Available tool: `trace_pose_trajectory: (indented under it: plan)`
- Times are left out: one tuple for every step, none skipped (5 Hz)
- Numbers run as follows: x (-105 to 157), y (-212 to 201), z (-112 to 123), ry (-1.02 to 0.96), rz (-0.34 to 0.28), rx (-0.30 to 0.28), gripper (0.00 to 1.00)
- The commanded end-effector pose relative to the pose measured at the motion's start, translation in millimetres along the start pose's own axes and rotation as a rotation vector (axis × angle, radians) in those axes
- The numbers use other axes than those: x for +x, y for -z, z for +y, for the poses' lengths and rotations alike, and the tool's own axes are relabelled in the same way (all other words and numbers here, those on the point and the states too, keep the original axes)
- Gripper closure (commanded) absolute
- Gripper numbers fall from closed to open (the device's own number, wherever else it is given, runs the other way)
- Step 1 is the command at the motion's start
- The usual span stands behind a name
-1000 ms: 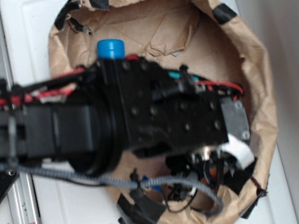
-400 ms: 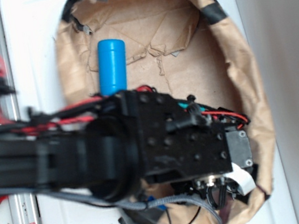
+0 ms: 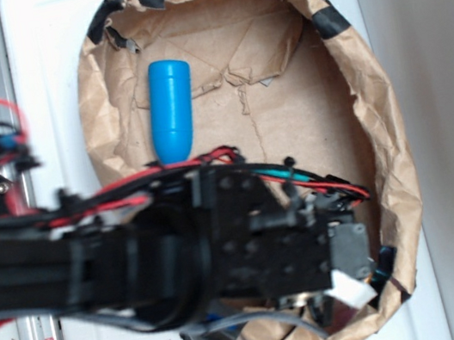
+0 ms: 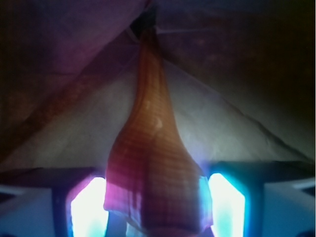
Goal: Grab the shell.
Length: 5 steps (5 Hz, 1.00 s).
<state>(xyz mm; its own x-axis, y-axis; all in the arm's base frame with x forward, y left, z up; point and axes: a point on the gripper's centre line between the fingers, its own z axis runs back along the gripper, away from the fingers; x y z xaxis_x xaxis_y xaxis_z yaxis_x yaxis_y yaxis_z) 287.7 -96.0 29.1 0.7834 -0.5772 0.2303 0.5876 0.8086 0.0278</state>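
In the wrist view the shell fills the near foreground, its broad ribbed amber body sitting between the two glowing fingers of the end effector, its tapered point running away toward a dark fold of brown paper. The fingers stand close on either flank of the shell, narrowed about it; whether they actually press on it cannot be told from the glare.

From the exterior view, the arm has slid down the frame over the last second, toward the lower rim of the crumpled paper bowl, uncovering the blue bottle, which earlier showed only one end. The shell itself is hidden under the wrist there. That shift suggests the approach is finished and the grasp is at hand; lifting should confirm the hold.

The white tabletop lies beyond.
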Motion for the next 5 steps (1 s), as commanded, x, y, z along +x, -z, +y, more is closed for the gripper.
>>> trace_pose_trajectory:
  plan:
    - [-13.5,-83.8,30.1,-0.196,-0.177,0.08,1.0]
    - [-36.3,-114.3,56.8,-0.313,-0.083,0.045,1.0]
    - [-56.9,-129.3,69.6,-0.542,-0.068,0.028,1.0]
    - [-61.5,-133.9,69.7,-0.714,-0.049,0.064,1.0]
    - [-65.6,-138.4,66.3,-0.759,-0.063,0.122,1.0]
